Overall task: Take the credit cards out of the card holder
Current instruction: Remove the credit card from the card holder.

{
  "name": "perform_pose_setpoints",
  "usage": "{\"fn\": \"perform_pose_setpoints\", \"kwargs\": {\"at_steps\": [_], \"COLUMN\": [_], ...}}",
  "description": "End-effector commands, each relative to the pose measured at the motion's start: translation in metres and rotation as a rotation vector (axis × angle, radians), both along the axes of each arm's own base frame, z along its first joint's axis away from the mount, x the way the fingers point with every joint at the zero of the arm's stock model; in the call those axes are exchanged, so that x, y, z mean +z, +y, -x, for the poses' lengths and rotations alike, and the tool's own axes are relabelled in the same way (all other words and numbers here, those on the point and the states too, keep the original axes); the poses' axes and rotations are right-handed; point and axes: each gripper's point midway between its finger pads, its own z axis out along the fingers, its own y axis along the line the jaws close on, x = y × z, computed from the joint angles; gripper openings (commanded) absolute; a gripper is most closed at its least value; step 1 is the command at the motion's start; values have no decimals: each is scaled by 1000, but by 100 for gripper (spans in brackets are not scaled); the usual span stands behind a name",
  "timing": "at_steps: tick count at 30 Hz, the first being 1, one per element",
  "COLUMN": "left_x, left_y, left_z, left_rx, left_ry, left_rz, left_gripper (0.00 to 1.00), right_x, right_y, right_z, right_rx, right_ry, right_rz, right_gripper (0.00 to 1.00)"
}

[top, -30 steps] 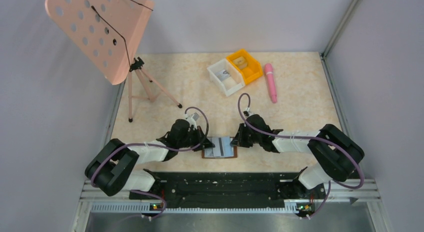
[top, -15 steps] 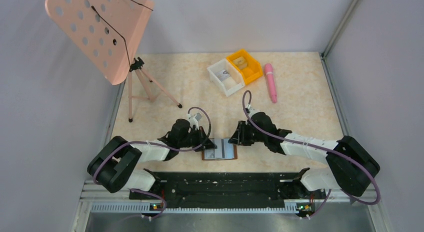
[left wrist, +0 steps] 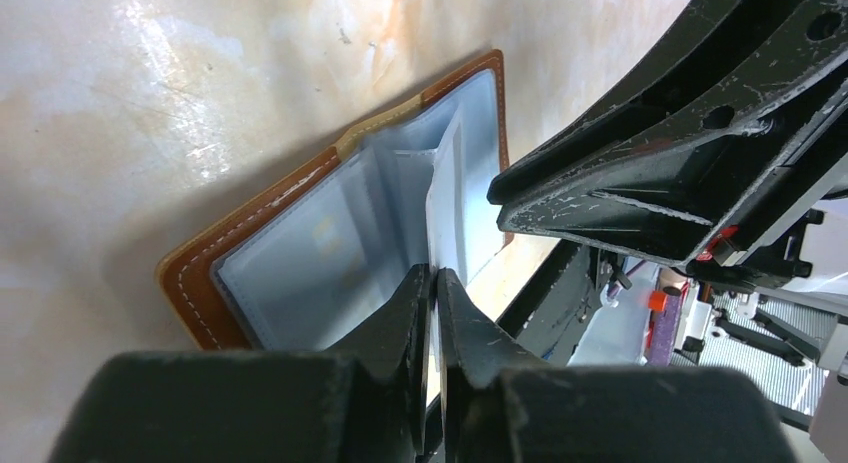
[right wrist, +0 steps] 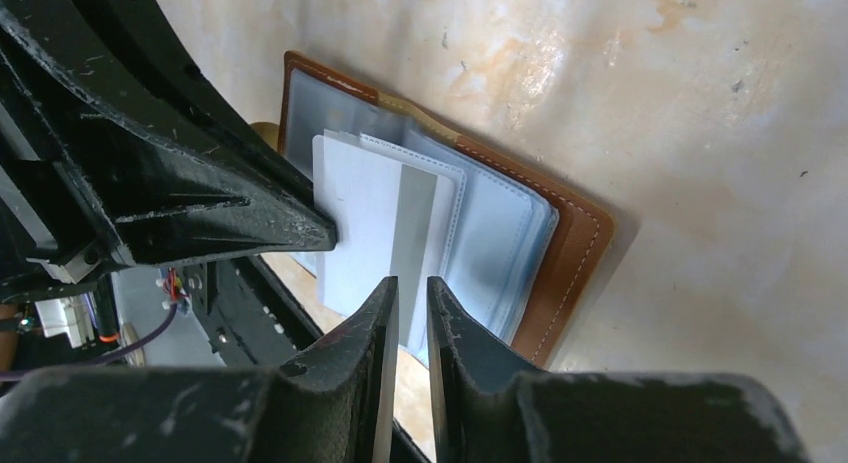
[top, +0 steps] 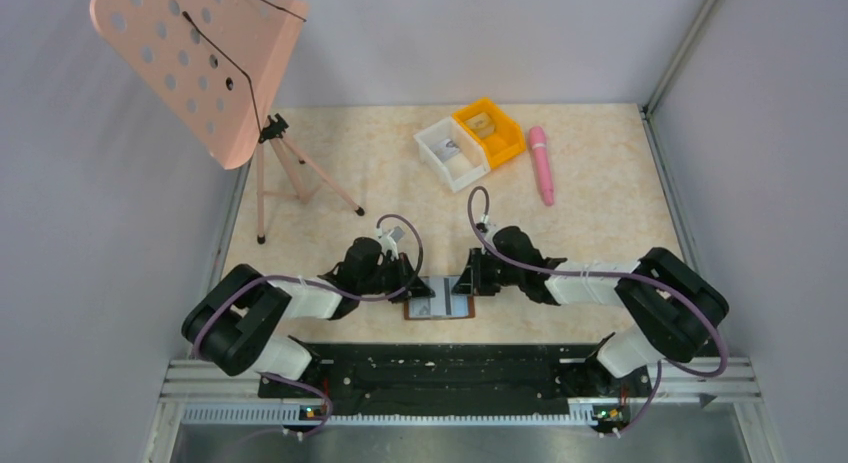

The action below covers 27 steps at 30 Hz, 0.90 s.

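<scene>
Since the earlier frame the right arm has pulled its elbow back inward and its hand has edged closer over the holder, while the left arm and the holder have barely shifted. From above, the holder lies open on the bench near its front edge, between the two arms, with the left hand at its left side and the right hand at its right side, the two hands near each other. Well apart, toward the back, a white bin and an orange bin stand touching, and a pink stand rises at the left. At the left wrist, the left hand is almost closed, its fingers pinching the near edge of a thin pale leaf that stands up from the holder's grey-blue pockets; whether that leaf is a sleeve alone or has a card in it cannot be told here. One black finger of the right hand crosses the upper right. At the right wrist, a whitish card with a grey stripe lies over the open holder, a left finger touching its left edge. The right hand is narrow, a slim gap between its fingers lined up with the card's near edge; whether they grip it cannot be told.
</scene>
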Motion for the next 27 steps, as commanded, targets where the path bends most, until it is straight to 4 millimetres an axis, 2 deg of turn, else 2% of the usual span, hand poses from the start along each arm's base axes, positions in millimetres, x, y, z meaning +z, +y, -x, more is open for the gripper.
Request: {"fn": "perform_pose_setpoints", "kwargs": {"at_steps": [1, 15, 17, 21, 27], "left_x": [6, 8, 9, 11, 9], "left_y": [-5, -1, 0, -2, 0], "left_z": [-10, -11, -10, -11, -10], "left_rx": [7, 25, 25, 20, 26], "left_ry": [-27, -49, -51, -59, -49], "left_rz": [18, 13, 15, 28, 28], "left_gripper": [12, 19, 15, 0, 0], "right_x": [7, -6, -6, -7, -10], "right_y": [11, 7, 6, 5, 2], "right_z": [-11, -12, -13, -13, -14], "right_rx": [-4, -27, -30, -36, -46], "right_ry": [-24, -6, -6, -2, -1], "right_rz": [-53, -16, -14, -7, 10], "right_gripper": [17, 16, 16, 16, 16]}}
